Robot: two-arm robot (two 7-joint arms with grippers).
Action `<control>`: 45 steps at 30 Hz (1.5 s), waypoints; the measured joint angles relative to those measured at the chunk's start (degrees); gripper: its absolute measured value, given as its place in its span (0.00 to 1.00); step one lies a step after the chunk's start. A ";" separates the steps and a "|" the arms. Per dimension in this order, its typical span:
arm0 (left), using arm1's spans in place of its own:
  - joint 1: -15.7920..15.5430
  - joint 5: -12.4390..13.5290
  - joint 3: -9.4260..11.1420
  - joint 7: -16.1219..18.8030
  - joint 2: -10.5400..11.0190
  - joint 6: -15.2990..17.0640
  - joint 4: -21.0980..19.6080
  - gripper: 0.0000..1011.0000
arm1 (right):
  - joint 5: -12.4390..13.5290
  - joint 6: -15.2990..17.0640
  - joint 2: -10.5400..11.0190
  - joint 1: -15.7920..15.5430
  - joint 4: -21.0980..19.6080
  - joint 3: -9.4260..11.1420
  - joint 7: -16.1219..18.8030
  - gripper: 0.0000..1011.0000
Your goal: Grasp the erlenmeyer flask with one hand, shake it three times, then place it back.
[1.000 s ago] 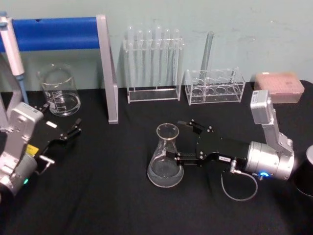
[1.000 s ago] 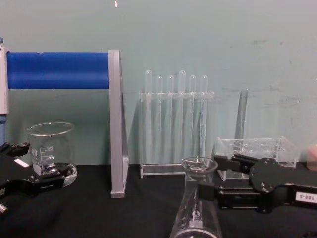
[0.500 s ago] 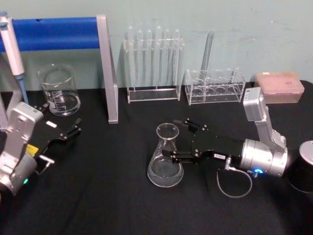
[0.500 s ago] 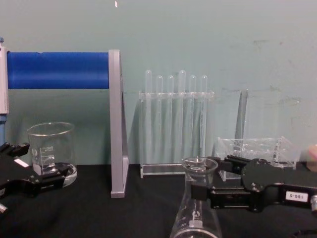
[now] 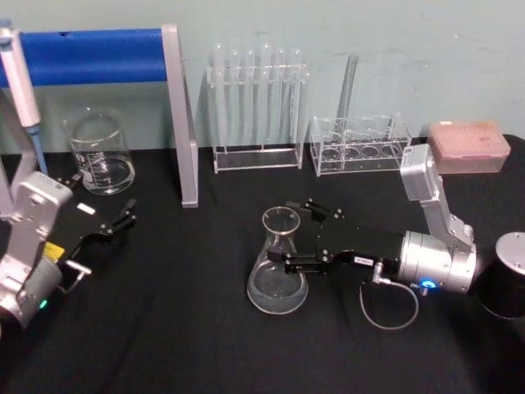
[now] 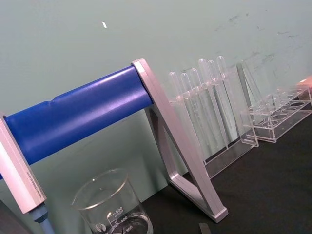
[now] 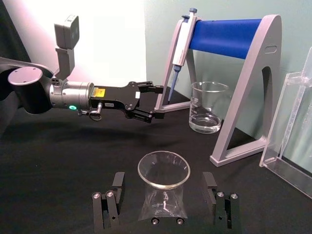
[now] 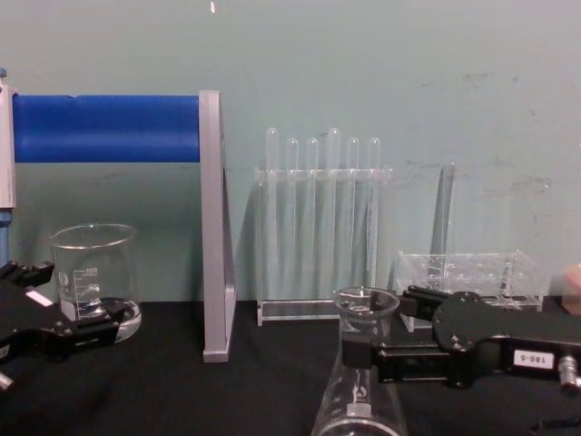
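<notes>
The erlenmeyer flask (image 5: 277, 264) stands upright on the black table, clear glass with a little liquid in its wide base. My right gripper (image 5: 287, 234) reaches in from the right and is open. Its two fingers stand on either side of the flask's neck. In the right wrist view the flask (image 7: 164, 202) sits between the fingers (image 7: 117, 184) with a gap on each side. From the chest view the flask (image 8: 361, 386) is at the bottom centre, with the right gripper (image 8: 381, 325) level with its neck. My left gripper (image 5: 119, 217) rests open at the table's left, far from the flask.
A glass beaker (image 5: 100, 152) stands at the back left under a blue-barred stand (image 5: 90, 56) that holds a pipette (image 5: 18, 78). Behind the flask are a test tube rack (image 5: 257, 107) and a lower clear rack (image 5: 361, 144). A pink box (image 5: 467, 146) and a black cylinder (image 5: 507, 287) are on the right.
My right gripper has slid left toward the flask, so its open fingers now reach further past the neck. The flask and the left arm have not moved.
</notes>
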 joint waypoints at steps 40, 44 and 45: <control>0.00 0.00 0.00 0.00 0.00 0.00 0.00 0.99 | -0.20 0.92 -0.44 0.98 1.27 -0.97 0.00 0.99; 0.00 0.00 0.00 0.00 0.00 0.00 0.00 0.99 | -0.20 0.91 -0.44 0.97 1.25 -0.97 -0.01 0.99; 0.00 0.00 0.00 0.00 0.00 0.00 0.00 0.99 | -0.20 0.91 -0.44 0.96 1.24 -0.97 -0.01 0.99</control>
